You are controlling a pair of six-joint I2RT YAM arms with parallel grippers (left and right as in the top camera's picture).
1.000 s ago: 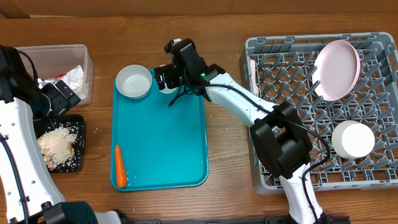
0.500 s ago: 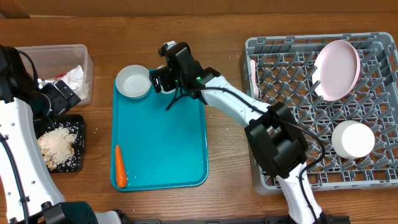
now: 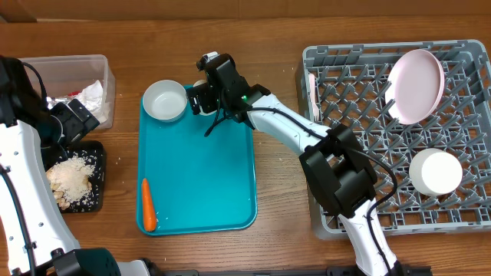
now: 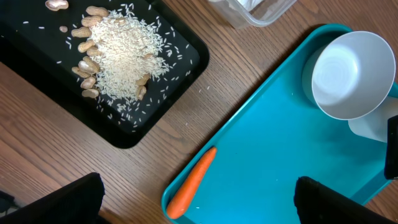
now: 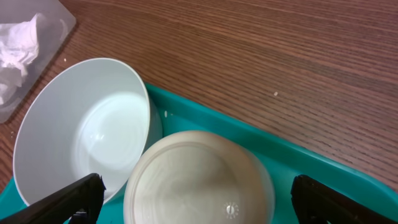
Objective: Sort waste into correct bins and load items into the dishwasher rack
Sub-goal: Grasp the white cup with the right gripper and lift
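The rack (image 3: 399, 130) fills the table's 3 o'clock side. A plate (image 3: 418, 84) lies tilted on the pegs at its 1 o'clock and one bowl (image 3: 436, 170) sits mouth down at 4, presumably to drain. The teal tray (image 3: 199, 176) sits centre. The tub (image 3: 69, 60) and black tray (image 4: 37, 43) are at 9, handy to the left gripper (image 4: 199, 202), jaws wide on nothing. The right gripper (image 5: 199, 208), jaws apart, straddles the cup (image 5: 199, 174) at the tray's 12, beside the second bowl (image 3: 165, 101), lined up to grab, I'd say. The carrot (image 3: 148, 205) lies at 7. The wooden table (image 3: 276, 23) is bare elsewhere, and no room shows beyond it.
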